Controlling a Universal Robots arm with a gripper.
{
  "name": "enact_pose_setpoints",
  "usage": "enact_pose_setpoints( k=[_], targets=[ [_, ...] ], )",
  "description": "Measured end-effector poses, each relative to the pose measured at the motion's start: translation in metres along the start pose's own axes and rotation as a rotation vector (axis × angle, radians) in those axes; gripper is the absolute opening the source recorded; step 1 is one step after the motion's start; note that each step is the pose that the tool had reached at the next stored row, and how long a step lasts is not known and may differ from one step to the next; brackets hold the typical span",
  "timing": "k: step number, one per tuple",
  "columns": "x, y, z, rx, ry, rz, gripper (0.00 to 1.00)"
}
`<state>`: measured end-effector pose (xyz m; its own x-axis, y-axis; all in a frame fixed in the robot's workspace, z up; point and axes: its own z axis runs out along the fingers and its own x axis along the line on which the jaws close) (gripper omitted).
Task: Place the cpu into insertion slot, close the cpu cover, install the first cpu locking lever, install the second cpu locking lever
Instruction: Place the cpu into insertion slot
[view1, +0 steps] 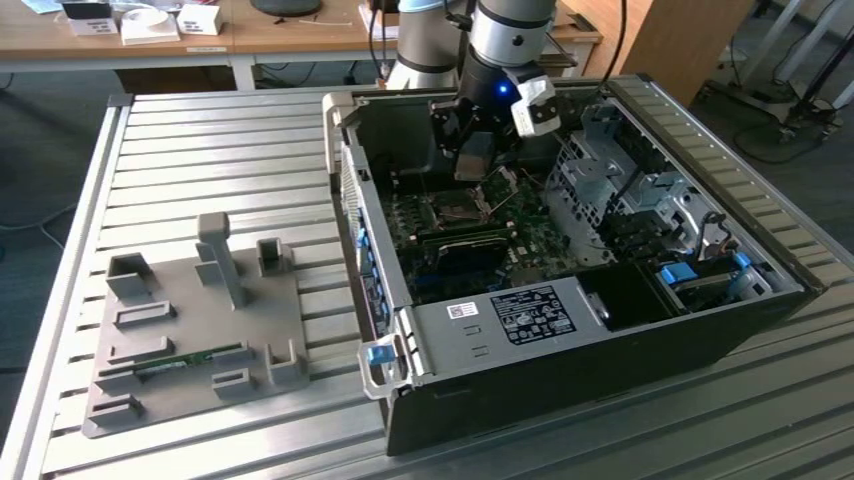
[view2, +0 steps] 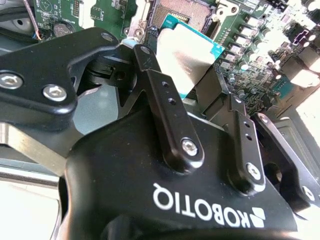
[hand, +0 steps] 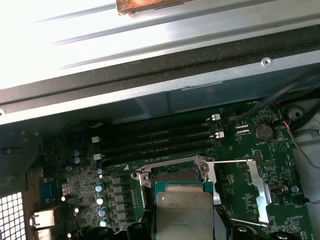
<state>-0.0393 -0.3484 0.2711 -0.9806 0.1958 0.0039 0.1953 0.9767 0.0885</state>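
- Gripper (view2: 184, 67) is down inside the open computer case (view1: 467, 345); jaws set wide, clamped on the chip (view2: 187, 52), one finger (view2: 150, 65) against its edge.
- Chip: silvery top showing, held just over the socket (view2: 182, 12), not seated.
- Socket's dark centre is bare; it sits mid-board (hand: 237, 150), beside the long black memory slots (hand: 155, 140).
- Case stands on the bench (view1: 200, 150), toward the exterior view's right edge.
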Motion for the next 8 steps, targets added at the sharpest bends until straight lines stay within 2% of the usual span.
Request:
enact_pose_setpoints(
  k=[8],
  targets=[
    [0.0, 0.0, 0.0001, -0.0002, -0.0041, 0.046, 0.54]
  ],
)
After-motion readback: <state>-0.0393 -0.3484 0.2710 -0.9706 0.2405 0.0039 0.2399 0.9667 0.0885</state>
